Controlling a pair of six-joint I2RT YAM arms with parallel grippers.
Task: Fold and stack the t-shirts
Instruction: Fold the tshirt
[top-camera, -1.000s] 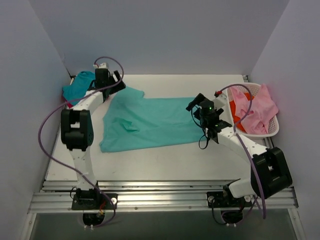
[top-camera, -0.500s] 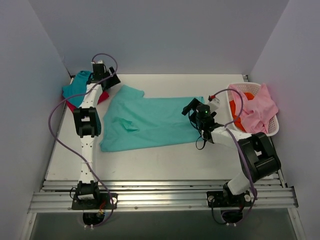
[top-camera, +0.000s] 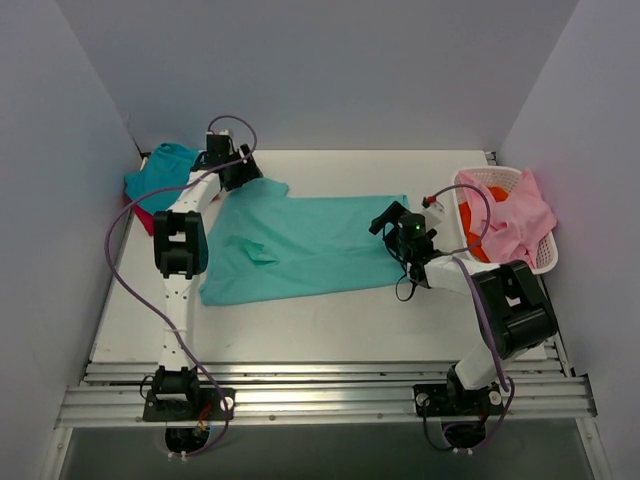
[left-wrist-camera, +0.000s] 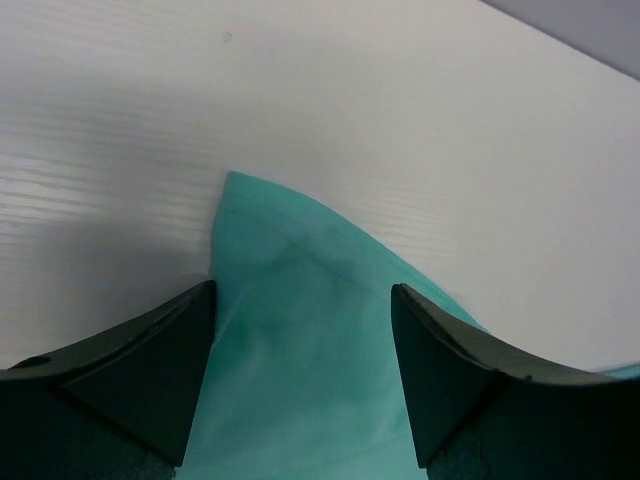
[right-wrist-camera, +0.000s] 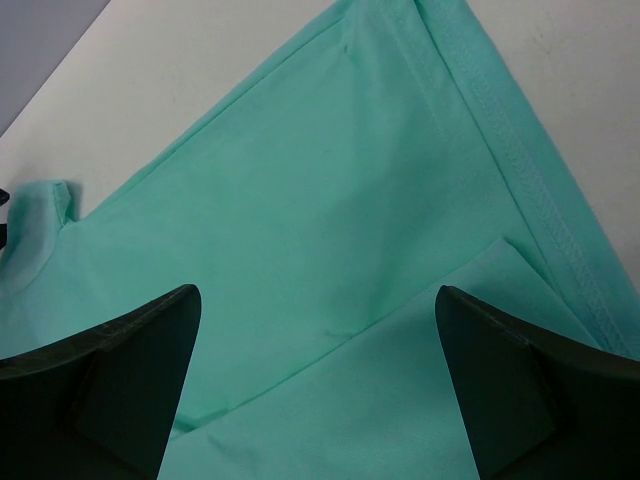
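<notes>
The unfolded mint-green t-shirt (top-camera: 300, 245), flat on the counter (top-camera: 330, 320), is being straddled at opposite edges by the left end effector (left-wrist-camera: 300, 300) and right end effector (right-wrist-camera: 315, 310), both spread. Seemingly, no fold is being made yet.

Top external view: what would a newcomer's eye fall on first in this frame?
The big mint-green t-shirt spread flat across the middle of the table stands out first, with the left gripper at its far-left corner and the right gripper at its right edge, both open. Next come the white basket at the right, with pink cloth spilling over its rim, and a crumpled teal t-shirt in the far-left corner.
</notes>
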